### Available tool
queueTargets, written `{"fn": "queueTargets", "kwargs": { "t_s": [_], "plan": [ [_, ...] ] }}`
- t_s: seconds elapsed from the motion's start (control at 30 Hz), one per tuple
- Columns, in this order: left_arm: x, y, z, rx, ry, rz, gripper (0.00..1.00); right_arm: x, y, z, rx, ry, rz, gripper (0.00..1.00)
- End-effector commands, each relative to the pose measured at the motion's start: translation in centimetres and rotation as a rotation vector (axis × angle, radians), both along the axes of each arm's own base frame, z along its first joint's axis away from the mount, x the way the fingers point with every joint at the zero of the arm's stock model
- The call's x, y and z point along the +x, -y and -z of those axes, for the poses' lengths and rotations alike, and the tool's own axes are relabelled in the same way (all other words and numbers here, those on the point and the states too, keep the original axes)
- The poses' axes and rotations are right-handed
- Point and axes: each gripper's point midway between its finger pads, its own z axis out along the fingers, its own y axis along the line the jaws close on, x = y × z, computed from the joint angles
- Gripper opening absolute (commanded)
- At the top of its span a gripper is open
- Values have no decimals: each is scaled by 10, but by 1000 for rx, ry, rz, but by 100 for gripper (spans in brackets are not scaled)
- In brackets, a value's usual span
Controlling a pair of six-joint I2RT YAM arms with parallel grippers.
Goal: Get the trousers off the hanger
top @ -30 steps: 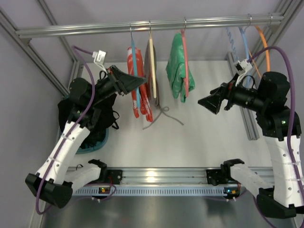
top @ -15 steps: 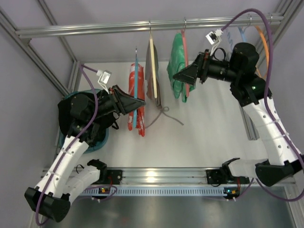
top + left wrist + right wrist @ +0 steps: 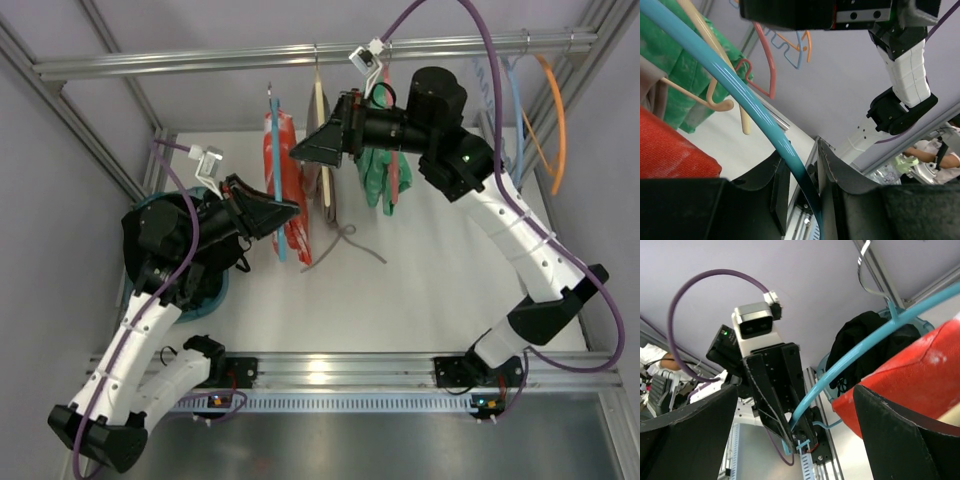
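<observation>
Your left gripper (image 3: 293, 209) is closed down narrow on the hanger (image 3: 740, 90). In the left wrist view the blue bar curves down from the upper left between the two fingers (image 3: 777, 187), and both press against it. The grip is on the plastic alone; no cloth is caught in it.

Your right gripper (image 3: 300, 152) stands as wide as it goes and holds nothing. From above, its tip is just beside the upper part of the trousers (image 3: 285, 150), on their right side. You cannot tell from that view whether it touches them. In the right wrist view the red cloth sits just inside the right-hand finger (image 3: 905, 440), with the blue bar curving across the gap toward the left gripper.

The trousers are on the hanger, draped over it and hanging in red-orange folds with pale patches. From above, the blue bar shows as a thin line down their left side, and its lower end pokes out below the left gripper. The hook's top shows a little short of the rail (image 3: 200, 62), not against it.

Right of the trousers, a grey garment (image 3: 327, 185) hangs on a cream hanger (image 3: 715, 102), its drawstrings trailing toward the table (image 3: 430, 280). A green garment (image 3: 377, 172) on a pink hanger (image 3: 767, 65) comes next along the rail, partly hidden behind the right arm. Bare blue and orange hangers hang at the far right.
</observation>
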Motion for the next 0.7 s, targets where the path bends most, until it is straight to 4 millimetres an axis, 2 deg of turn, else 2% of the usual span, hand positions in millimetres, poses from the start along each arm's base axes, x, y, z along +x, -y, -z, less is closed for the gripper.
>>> {"fn": "queueTargets", "kwargs": {
  "t_s": [0.0,0.2,0.3,0.33,0.43,0.53,0.57,0.63,0.67],
  "plan": [
    [-32,-27,-95,-90,497,-148,0,-9,-14,-21,54,18,0,99],
    [-38,-28,-89,-75,523,-141,0,-17,-52,-4,34,-31,-60,95],
    [-45,-28,-87,-60,558,-129,0,-20,-67,-1,38,-46,-92,94],
    [-48,-30,-88,-62,571,-132,0,-25,-70,-7,52,-34,-111,93],
    [-52,-30,-83,-54,581,-123,0,-31,-85,-6,61,-28,-153,86],
    [-53,-29,-75,-48,571,-118,0,-45,-95,-7,68,-24,-200,73],
    [-52,-29,-73,-44,571,-119,0,-47,-97,-6,67,-24,-206,63],
    [-52,-29,-65,-33,575,-119,0,-54,-100,-4,62,-31,-220,51],
    [-52,-30,-63,-30,578,-124,0,-55,-100,-4,61,-32,-221,39]
  ]
}}
